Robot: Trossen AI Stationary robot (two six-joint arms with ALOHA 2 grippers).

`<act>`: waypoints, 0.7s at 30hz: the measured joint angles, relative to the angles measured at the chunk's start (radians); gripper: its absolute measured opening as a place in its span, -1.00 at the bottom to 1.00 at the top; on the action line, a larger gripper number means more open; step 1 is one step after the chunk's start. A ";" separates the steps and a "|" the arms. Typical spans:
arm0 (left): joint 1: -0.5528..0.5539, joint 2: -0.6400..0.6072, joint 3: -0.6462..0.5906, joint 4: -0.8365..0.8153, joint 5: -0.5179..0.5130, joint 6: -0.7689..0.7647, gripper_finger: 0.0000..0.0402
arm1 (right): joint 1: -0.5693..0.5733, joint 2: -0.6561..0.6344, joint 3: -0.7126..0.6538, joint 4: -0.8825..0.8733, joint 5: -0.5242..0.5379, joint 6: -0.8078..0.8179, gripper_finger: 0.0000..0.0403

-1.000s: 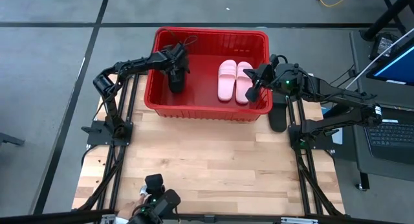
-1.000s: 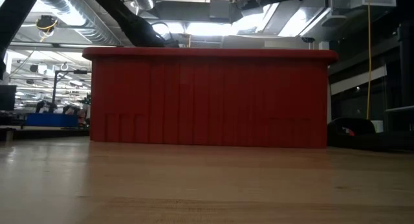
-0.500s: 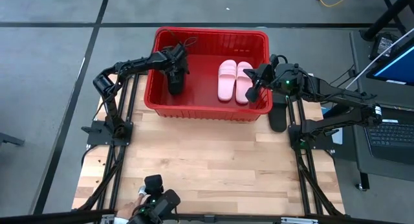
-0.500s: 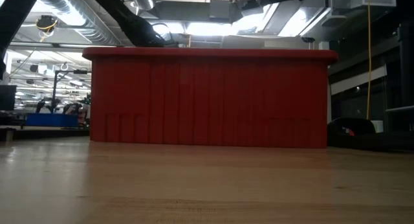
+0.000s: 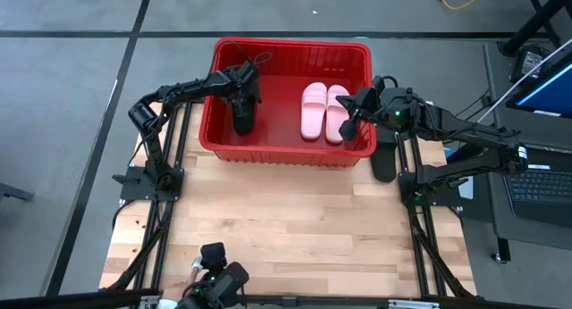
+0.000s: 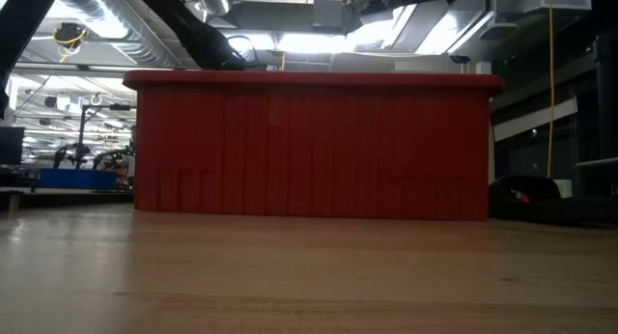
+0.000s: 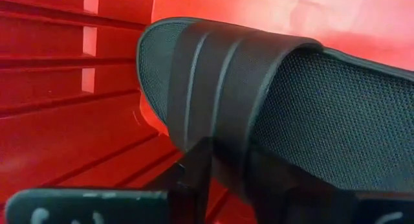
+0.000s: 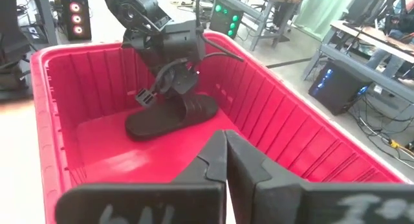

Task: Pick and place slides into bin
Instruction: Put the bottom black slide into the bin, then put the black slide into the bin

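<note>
The red bin (image 5: 290,43) stands at the table's far middle; it fills the low view (image 6: 314,146). Two pale pink slides (image 5: 313,111) lie side by side on its floor at the right. My left gripper (image 5: 243,102) reaches down into the bin's left half and is opening at a black slide (image 5: 243,119), also seen in the right wrist view (image 8: 171,117). My right gripper (image 5: 351,112) hovers over the bin's right end, shut and empty (image 8: 225,153). A second black slide (image 5: 384,157) lies on the table right of the bin. My left gripper is at the black slide's wide strap (image 7: 220,133), its two fingers slightly parted at the strap's edge. The fingers come from above, slanting down into the bin (image 8: 180,88). The slide lies about level, its sole (image 8: 145,127) on or just above the bin's floor.
The bin's ribbed walls (image 7: 65,120) stand close around my left gripper. Bare wooden table (image 5: 295,220) spreads in front of the bin. A dark camera mount (image 5: 214,278) sits at the table's near edge. A laptop (image 5: 545,179) is off the table's right side.
</note>
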 joint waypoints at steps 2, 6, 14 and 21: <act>0.000 0.000 0.000 0.000 0.000 0.000 -0.54 | 0.000 0.000 0.000 0.000 -0.011 0.000 -0.97; 0.000 0.000 0.000 -0.005 0.000 0.000 -0.45 | 0.000 0.000 0.000 -0.001 -0.051 0.000 -0.97; 0.000 -0.005 0.000 -0.074 -0.001 0.008 -0.30 | 0.000 0.000 0.000 -0.020 -0.054 0.001 -0.97; -0.002 -0.070 0.000 -0.077 -0.004 0.001 -0.21 | 0.000 0.000 0.000 -0.021 -0.054 0.001 -0.97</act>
